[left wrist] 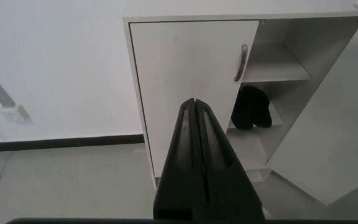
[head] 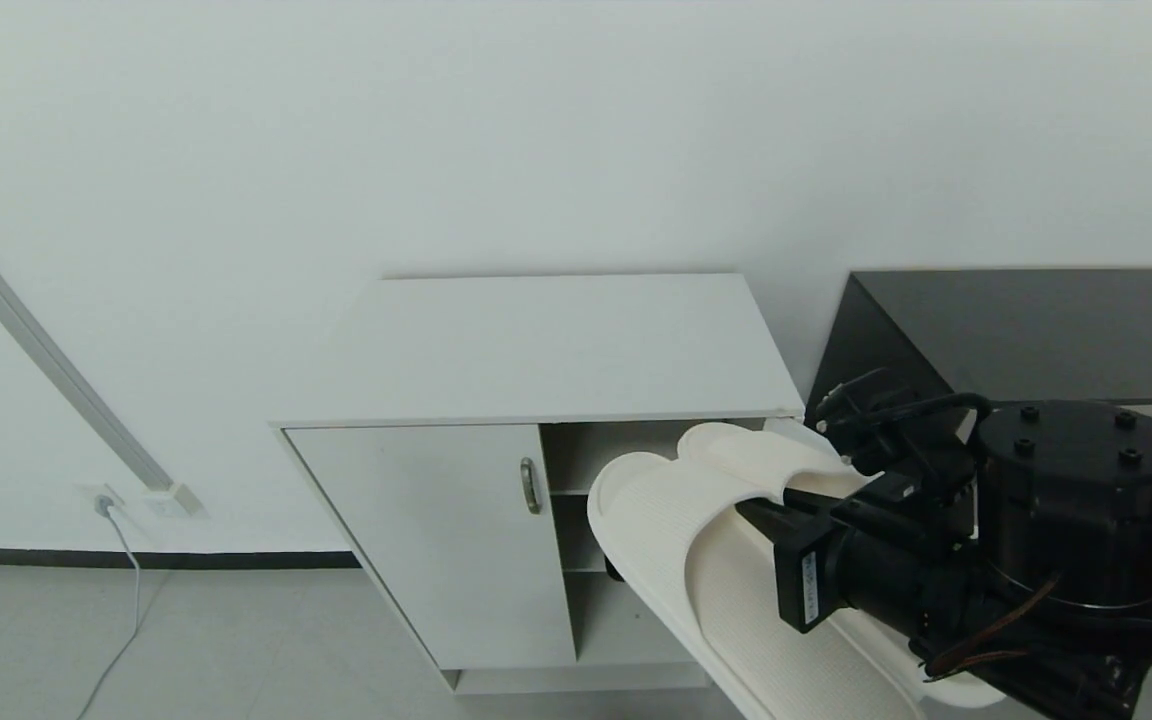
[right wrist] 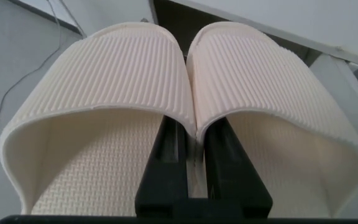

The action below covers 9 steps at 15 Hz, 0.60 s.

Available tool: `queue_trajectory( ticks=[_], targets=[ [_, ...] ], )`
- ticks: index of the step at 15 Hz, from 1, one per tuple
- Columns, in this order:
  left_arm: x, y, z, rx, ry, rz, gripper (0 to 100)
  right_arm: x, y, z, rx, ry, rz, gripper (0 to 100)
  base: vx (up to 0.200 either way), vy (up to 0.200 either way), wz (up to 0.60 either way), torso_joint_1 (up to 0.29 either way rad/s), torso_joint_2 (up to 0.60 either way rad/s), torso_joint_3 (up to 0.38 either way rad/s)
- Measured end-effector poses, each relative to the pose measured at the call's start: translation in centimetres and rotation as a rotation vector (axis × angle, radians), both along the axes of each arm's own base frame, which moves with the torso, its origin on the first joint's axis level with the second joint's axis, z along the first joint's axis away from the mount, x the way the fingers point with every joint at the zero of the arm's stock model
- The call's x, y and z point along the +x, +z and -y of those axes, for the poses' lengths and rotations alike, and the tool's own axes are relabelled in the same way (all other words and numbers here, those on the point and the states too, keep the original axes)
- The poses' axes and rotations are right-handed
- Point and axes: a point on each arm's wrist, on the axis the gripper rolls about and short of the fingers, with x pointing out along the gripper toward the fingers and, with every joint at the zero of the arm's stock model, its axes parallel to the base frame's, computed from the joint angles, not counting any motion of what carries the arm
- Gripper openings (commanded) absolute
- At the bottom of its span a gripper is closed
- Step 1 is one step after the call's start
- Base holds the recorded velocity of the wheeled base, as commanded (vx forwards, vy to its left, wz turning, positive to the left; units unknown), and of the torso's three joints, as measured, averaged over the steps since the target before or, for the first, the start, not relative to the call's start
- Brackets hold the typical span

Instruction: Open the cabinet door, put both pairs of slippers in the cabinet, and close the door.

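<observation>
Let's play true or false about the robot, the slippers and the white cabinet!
1. The right tool holds the cream slippers. True.
2. Both doors of the cabinet are shut. False: the handle door is shut, but the other door stands open.
3. Black slippers are inside the cabinet. True.
4. The left tool carries a slipper. False: it is shut on nothing.
5. The cream slippers lie on the floor. False: they are held up in front of the cabinet.
</observation>
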Motion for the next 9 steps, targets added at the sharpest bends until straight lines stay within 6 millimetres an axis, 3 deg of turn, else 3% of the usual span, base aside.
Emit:
queue_trajectory(
  ticks=[9],
  targets=[
    [0.0,0.0,0.0,0.001,0.0,0.0,0,-0.55,-1.02,-0.17,-0.039,0.027,0.021,0,0.0,0.0,0.0,0.0,0.0,0.0]
  ],
)
